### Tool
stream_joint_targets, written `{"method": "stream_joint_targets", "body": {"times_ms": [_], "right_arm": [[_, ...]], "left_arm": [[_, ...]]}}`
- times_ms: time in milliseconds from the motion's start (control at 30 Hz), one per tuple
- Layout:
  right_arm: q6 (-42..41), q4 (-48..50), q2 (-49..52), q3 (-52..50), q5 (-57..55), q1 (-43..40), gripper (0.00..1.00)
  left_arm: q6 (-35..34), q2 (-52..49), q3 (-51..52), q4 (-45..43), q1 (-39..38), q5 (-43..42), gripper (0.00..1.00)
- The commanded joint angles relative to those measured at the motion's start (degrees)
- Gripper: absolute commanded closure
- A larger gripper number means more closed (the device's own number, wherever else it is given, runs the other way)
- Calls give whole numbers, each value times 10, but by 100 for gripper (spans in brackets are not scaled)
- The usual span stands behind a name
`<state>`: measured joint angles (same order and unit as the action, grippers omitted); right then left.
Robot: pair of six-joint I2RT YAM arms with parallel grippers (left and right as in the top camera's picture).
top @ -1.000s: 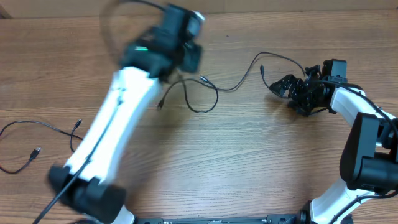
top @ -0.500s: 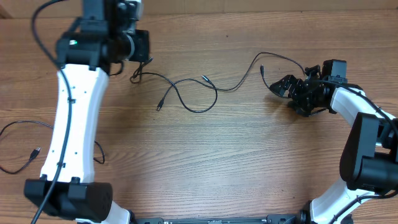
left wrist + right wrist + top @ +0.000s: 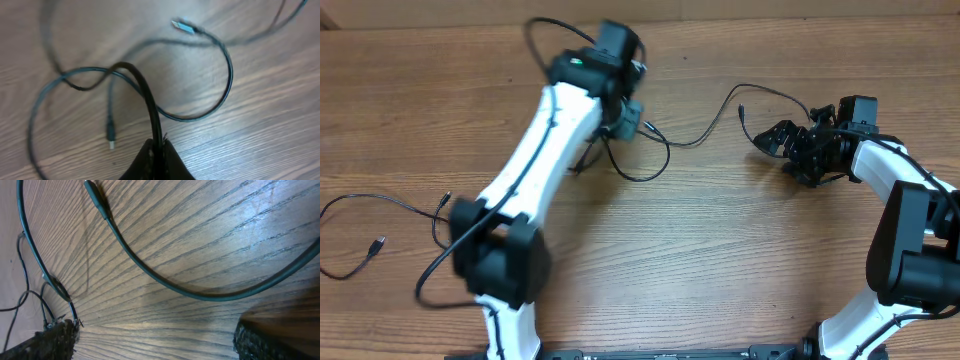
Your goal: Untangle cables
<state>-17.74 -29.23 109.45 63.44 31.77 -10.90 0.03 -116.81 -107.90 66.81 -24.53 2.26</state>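
Left gripper (image 3: 159,147), jaws pinched together on a black cable (image 3: 150,107), hangs over the far middle of the wooden table (image 3: 720,260). The cord arches up from its tips while the rest loops on the wood below. On the right side, the right gripper (image 3: 155,337) stands wide apart, holding nothing, a second cable (image 3: 200,294) curving across the boards just ahead of its fingers. A third cable (image 3: 390,205) lies well apart by the left edge.

No legible text, labels, brands or numbers in any view.
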Motion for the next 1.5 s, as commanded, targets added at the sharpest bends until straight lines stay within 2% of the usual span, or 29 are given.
{"method": "stream_joint_targets", "body": {"times_ms": [0,133,367,567,767,967,1033,1133,1200,1267,1467], "right_arm": [[-6,-29,53,-42,-51,3,0],[-3,-35,53,-42,-52,3,0],[-2,-44,53,-42,-67,3,0],[-2,-49,53,-42,-92,3,0],[-2,-49,53,-42,-93,3,0],[-2,-49,53,-42,-93,3,0],[-2,-49,53,-42,-93,3,0],[-2,-49,53,-42,-92,3,0],[-2,-49,53,-42,-93,3,0],[-2,-47,53,-42,-93,3,0],[-2,-43,53,-42,-93,3,0]], "left_arm": [[38,-40,5,2,-34,28,89],[38,-80,5,-4,-57,89,88],[47,-150,5,-19,-80,19,87],[42,-174,5,-51,-84,1,84],[43,-174,5,-56,-85,-52,66],[54,-174,5,-56,-85,-68,61],[57,-174,5,-56,-85,-41,61],[9,-173,5,-56,-82,65,63],[0,-173,2,-55,-81,79,64],[0,-173,-6,-46,-81,55,64],[30,-173,-30,-18,-80,-96,62]]}}
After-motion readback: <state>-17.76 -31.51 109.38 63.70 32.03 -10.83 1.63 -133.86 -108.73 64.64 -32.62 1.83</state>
